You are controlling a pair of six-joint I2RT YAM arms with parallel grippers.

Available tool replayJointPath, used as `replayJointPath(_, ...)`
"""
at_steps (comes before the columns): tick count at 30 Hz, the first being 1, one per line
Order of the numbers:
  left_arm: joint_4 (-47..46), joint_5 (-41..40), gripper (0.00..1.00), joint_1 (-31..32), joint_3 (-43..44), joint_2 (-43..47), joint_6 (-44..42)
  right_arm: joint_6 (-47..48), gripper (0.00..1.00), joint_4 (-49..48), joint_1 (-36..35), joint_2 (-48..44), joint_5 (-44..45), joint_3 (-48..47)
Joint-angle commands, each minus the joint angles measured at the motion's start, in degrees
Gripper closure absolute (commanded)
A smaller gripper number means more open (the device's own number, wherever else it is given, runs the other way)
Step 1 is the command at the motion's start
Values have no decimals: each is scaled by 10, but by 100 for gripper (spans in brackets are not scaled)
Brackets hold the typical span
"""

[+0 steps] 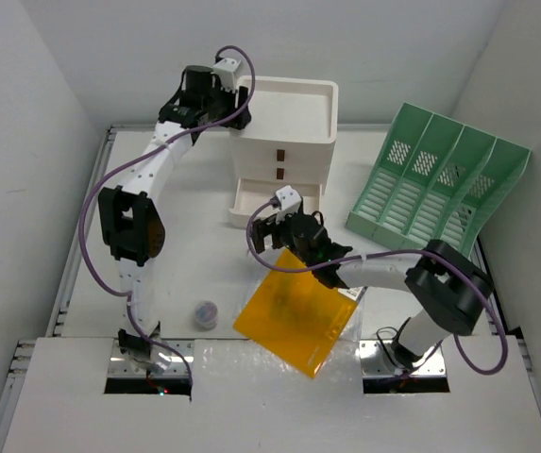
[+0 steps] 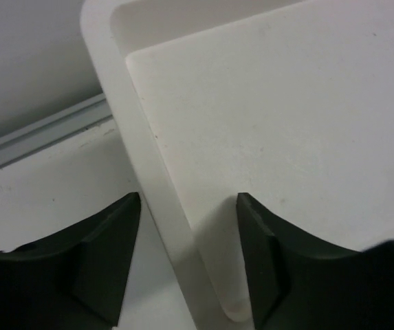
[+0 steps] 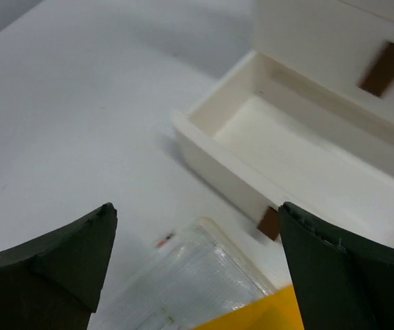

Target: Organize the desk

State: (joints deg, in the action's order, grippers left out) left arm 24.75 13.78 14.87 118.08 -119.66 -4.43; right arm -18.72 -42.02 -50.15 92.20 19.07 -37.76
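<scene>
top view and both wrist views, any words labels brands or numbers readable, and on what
None can be read in any view.
Red mark on the clear sleeve: too blurred to read.
Brown tabs on the drawer box: no writing shows.
Orange folder, green file rack: no print shows.

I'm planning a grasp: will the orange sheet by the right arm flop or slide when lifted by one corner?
Probably floppy: the orange sheet looks thin and translucent, lying flat. Likely slippery too: it rests on a glossy clear sleeve, so a push may slide it.
</scene>
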Motion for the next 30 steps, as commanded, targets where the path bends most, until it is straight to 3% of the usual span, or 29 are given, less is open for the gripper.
replayJointPath(1, 111, 34, 41, 2, 35, 20, -36, 82, 2, 104, -13, -40, -173, -28)
replayJointPath(3, 131, 44, 37, 2, 50, 28, -47, 109, 1, 126, -35, -45, -285, -39)
replayJointPath(6, 162, 59, 27, 2, 46, 64, -70, 153, 1, 162, -83, -36, -345, -68)
replayJointPath(9, 183, 64, 19, 2, 27, 114, -95, 219, 1, 260, -132, 9, -373, -144)
replayJointPath(12, 198, 61, 13, 2, -10, 166, -114, 261, 1, 323, -167, 71, -385, -208)
replayJointPath(19, 221, 62, 13, -3, -99, 251, -138, 284, 1, 416, -199, 189, -386, -330)
replayJointPath(25, 192, 74, 12, -21, -185, 309, -149, 280, 3, 447, -211, 240, -385, -360)
replayJointPath(28, 164, 59, 12, -23, -226, 332, -153, 268, 7, 439, -213, 260, -348, -370)
replayJointPath(30, 156, 54, 12, -26, -243, 340, -158, 270, 18, 443, -213, 269, -340, -378)
